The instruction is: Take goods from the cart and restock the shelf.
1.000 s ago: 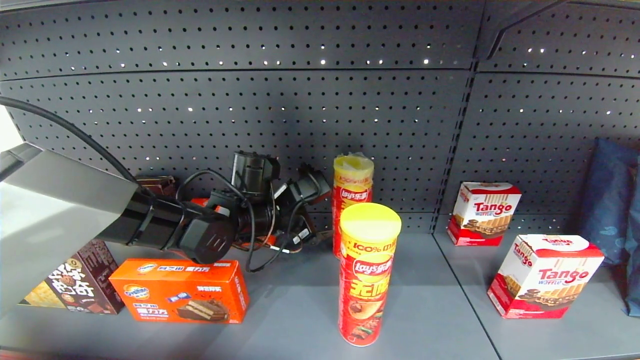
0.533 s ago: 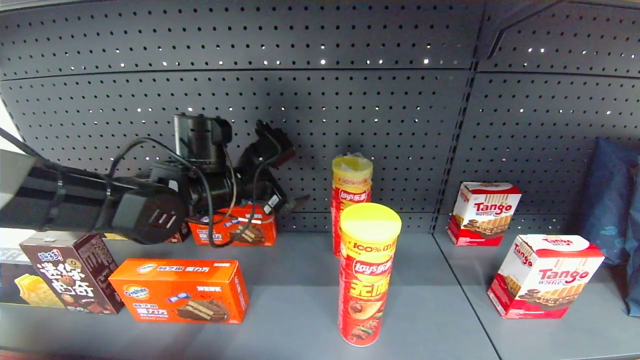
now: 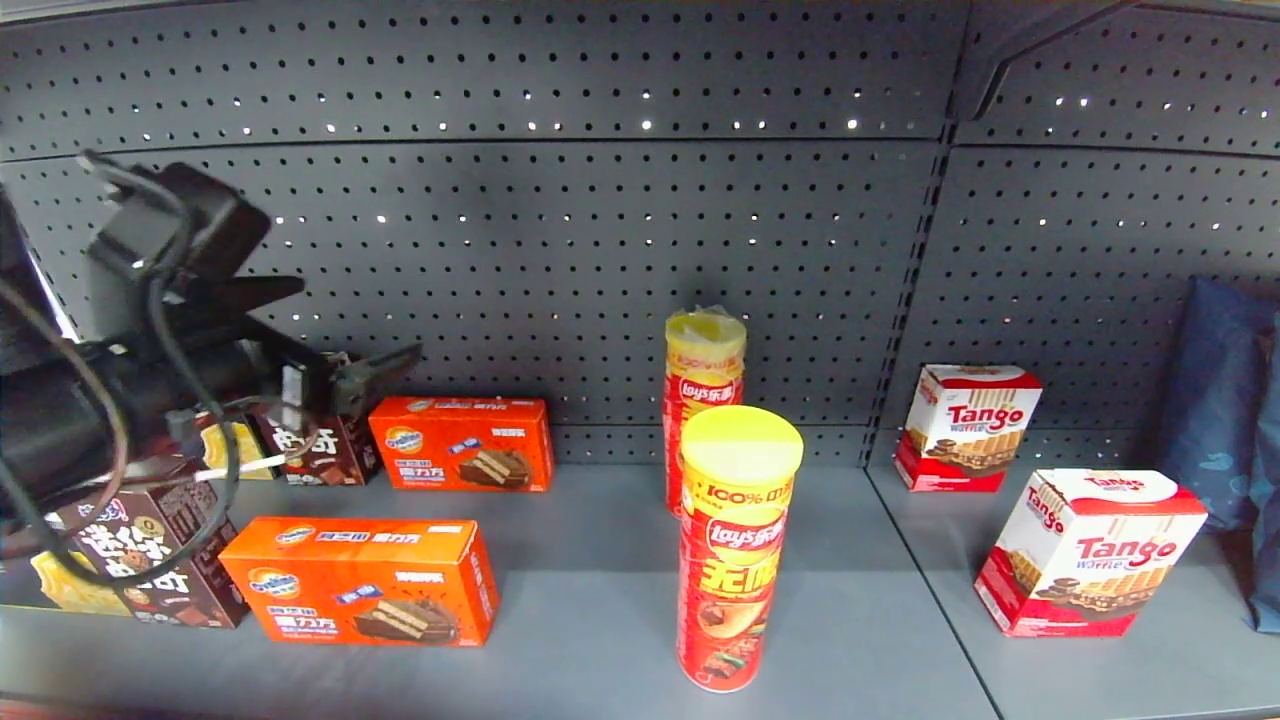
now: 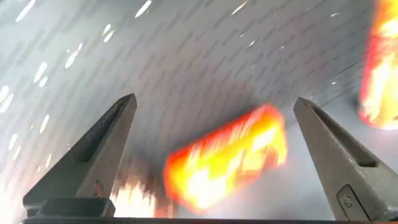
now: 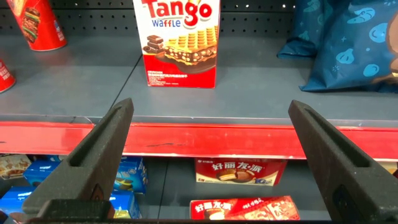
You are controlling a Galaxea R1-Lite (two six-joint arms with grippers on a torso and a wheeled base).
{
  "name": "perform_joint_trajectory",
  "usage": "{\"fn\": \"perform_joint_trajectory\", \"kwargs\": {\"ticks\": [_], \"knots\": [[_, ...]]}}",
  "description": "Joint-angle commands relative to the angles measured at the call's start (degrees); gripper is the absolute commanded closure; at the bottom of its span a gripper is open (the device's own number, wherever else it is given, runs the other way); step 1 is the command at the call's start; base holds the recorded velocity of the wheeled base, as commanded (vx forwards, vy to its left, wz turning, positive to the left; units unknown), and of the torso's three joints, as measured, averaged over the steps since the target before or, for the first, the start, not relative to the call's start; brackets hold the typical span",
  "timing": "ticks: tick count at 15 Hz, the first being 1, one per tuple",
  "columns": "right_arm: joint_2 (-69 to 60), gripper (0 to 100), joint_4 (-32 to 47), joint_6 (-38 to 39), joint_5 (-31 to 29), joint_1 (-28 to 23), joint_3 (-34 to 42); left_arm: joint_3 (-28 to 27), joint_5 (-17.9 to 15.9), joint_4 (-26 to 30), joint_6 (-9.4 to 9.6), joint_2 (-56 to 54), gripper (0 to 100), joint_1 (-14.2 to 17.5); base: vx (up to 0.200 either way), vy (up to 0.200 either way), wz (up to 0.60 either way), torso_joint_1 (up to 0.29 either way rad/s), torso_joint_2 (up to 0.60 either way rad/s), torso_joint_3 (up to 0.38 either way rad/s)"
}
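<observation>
At the left end of the shelf (image 3: 600, 640), left gripper (image 3: 360, 318) raised above the back row, fingers spread wide, nothing between them (same wide gap from the left wrist camera, with a blurred orange box beyond). Near it, toward the middle and not touching it: back orange wafer box (image 3: 460, 443) at the foot of the pegboard panel (image 3: 600, 250). Closer to the shelf edge, front orange wafer box (image 3: 360, 580), just beside a brown snack box (image 3: 150, 560). Mid-shelf, upright, front chip can (image 3: 738, 548) with back chip can (image 3: 703, 400) right behind. In the right-hand bay, two red-and-white wafer boxes (image 3: 1090, 550), well apart, and a blue bag (image 3: 1220, 400) at the far end. Right gripper (image 5: 211, 104) likewise wide apart and empty, facing the red edge strip (image 5: 205, 140).
</observation>
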Motion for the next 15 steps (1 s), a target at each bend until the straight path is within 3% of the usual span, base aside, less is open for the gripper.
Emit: {"fn": "perform_joint_trajectory", "kwargs": {"ticks": [1,2,4,6,10,12,14,15], "knots": [[0.1,0,0.0,0.0,0.0,0.0,0.0,12.7,5.6,-1.3,-8.47,-15.0,0,3.5,0.0,0.0,0.0,0.0,0.0,0.0],[0.1,0,0.0,0.0,0.0,0.0,0.0,17.1,8.0,-1.9,-11.63,-18.3,0,4.0,0.0,0.0,0.0,0.0,0.0,0.0],[0.1,0,0.0,0.0,0.0,0.0,0.0,24.4,11.7,-2.1,-15.15,-25.5,0,3.8,0.0,0.0,0.0,0.0,0.0,0.0],[0.1,0,0.0,0.0,0.0,0.0,0.0,31.9,11.7,-2.0,-17.87,-33.7,0,3.9,0.0,0.0,0.0,0.0,0.0,0.0],[0.1,0,0.0,0.0,0.0,0.0,0.0,44.4,11.4,0.5,-17.79,-49.3,0,3.4,0.0,0.0,0.0,0.0,0.0,0.0],[0.1,0,0.0,0.0,0.0,0.0,0.0,44.4,11.6,11.7,-17.35,-59.0,0,3.6,0.0,0.0,0.0,0.0,0.0,0.0],[0.1,0,0.0,-0.2,0.1,0.0,0.0,43.9,11.8,27.6,-14.09,-73.9,0,3.8,0.0,0.0,0.0,0.0,0.0,0.0],[0.1,0,0.0,-0.1,0.1,0.0,0.0,42.0,13.9,31.0,-14.53,-74.0,0,3.9,0.0,0.0,0.0,0.0,0.0,0.0]]}}
